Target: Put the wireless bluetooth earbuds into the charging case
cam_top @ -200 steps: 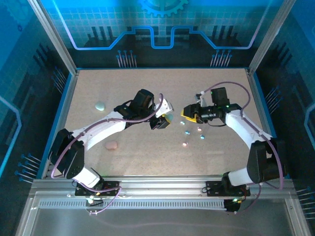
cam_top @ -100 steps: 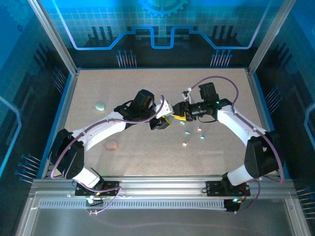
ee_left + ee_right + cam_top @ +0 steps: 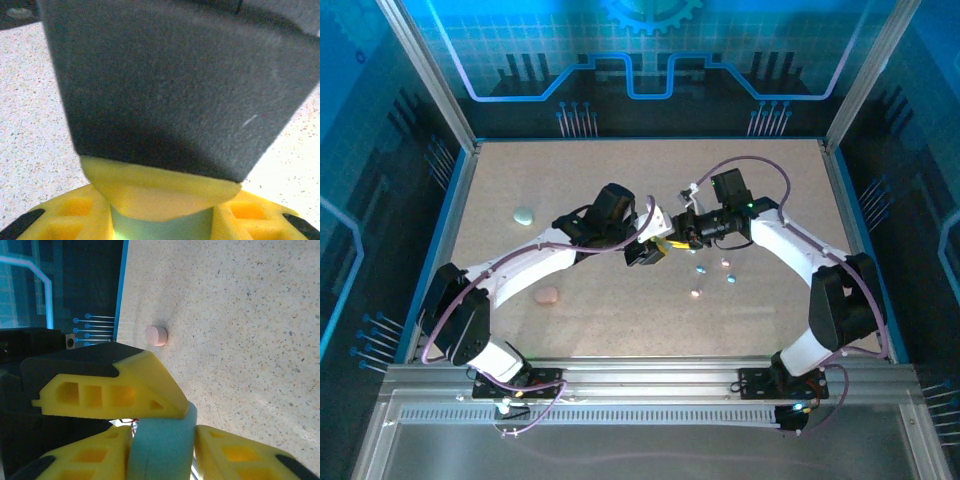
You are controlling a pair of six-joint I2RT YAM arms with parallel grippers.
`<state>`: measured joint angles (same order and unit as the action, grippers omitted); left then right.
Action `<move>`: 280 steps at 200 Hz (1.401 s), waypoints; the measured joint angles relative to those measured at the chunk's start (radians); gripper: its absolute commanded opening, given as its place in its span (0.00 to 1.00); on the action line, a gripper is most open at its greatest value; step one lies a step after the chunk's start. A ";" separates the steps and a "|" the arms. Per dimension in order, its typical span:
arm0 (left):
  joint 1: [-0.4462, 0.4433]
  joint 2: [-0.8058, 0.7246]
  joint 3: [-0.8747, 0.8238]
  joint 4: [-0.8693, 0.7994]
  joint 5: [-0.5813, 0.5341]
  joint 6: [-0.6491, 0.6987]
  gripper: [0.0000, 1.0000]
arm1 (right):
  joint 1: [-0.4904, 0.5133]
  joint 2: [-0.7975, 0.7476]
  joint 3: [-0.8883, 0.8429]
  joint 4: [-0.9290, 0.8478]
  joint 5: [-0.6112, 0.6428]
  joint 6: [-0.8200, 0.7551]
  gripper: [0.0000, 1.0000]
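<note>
Left claw [image 3: 653,249] was clamped on the case [image 3: 160,440] and the right claw [image 3: 672,240] pinched it crosswise, while the earbuds [image 3: 700,270] lay loose on the table [image 3: 620,320] just to their right. Best play here, I'd say: left holds steady, right works the lid gently.

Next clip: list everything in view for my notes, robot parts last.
earbuds: five visible, pale blue and pinkish, loose on the table right of centre
held case: one, pale green, between both tools at table centre
loose green case: one, pale green, far left of table
pink case: one, pink, near left of table
table: one, speckled beige
left tool: one, yellow fingers, shut on the held case
right tool: one, yellow fingers, shut on the same case
</note>
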<state>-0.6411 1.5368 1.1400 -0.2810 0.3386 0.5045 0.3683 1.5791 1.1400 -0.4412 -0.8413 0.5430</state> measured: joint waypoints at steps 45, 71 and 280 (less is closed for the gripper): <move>-0.005 -0.006 -0.005 0.005 -0.029 -0.007 0.63 | -0.012 -0.006 -0.006 0.013 -0.005 0.018 0.17; 0.004 -0.053 -0.069 0.073 -0.028 -0.034 0.71 | -0.050 -0.048 -0.043 0.091 -0.036 0.080 0.16; 0.079 -0.101 -0.257 0.920 0.217 -0.481 0.73 | -0.144 -0.227 -0.167 0.793 -0.215 0.745 0.19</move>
<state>-0.5625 1.4353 0.8825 0.6392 0.5560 0.0231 0.2245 1.3521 0.9730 0.3523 -1.0565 1.2881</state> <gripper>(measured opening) 0.755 0.257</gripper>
